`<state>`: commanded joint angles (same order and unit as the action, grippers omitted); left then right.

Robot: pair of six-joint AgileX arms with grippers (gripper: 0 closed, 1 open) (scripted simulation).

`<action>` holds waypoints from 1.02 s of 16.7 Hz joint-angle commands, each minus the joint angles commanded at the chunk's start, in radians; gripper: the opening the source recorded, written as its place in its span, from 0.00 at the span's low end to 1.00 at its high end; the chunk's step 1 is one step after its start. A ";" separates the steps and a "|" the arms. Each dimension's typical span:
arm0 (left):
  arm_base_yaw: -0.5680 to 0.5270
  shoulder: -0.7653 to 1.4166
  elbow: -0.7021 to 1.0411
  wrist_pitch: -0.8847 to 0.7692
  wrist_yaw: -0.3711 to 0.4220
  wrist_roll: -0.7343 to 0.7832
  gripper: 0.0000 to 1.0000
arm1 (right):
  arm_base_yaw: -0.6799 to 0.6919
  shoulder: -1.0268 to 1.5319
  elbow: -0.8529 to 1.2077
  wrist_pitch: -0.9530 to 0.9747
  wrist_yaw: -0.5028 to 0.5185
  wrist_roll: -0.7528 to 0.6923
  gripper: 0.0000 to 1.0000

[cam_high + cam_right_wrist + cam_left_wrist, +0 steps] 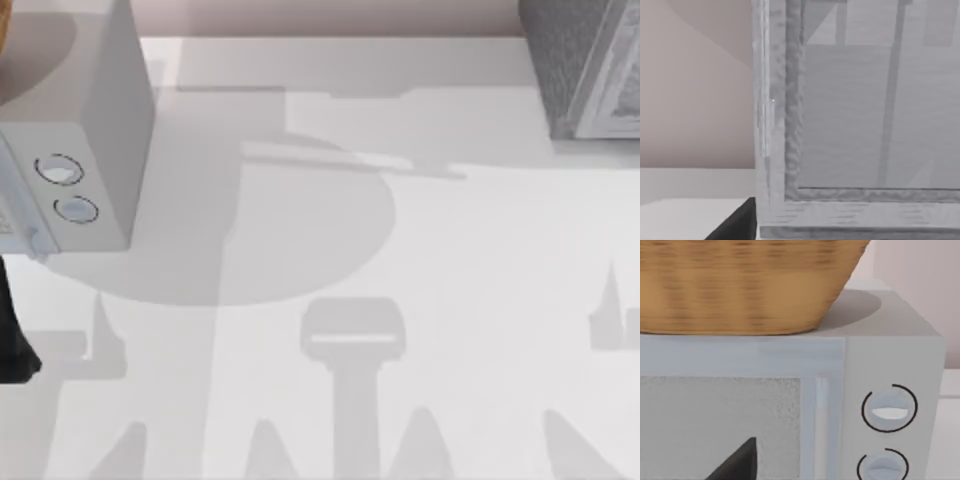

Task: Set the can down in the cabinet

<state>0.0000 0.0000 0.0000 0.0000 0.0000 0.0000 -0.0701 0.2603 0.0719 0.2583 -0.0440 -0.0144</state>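
Sitting on top of a white microwave (pixel 890 340) at the counter's (pixel 420 300) left edge, a woven wicker basket (pixel 740 285) is seen from the left wrist; its contents cannot be told. Right of the microwave, across the bare counter, a grey cabinet (pixel 585 65) stands at the far right corner. One dark claw tip (pixel 740 462) hangs before the microwave door, another (pixel 737 222) beside the cabinet's frame; neither claw's grip can be told. The can's whereabouts cannot be told.

Microwave (pixel 75 150) cut off at the top view's left edge; cabinet (pixel 590 65) cropped at upper right; wicker basket (pixel 740 285) runs off the left wrist view.
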 joint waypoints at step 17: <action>0.000 0.000 0.000 0.000 0.000 0.000 1.00 | -0.255 1.407 0.122 1.004 -0.261 -0.031 1.00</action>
<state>0.0000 0.0000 0.0000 0.0000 0.0000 0.0000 -0.3254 1.6668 0.1942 1.2619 -0.3051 -0.0457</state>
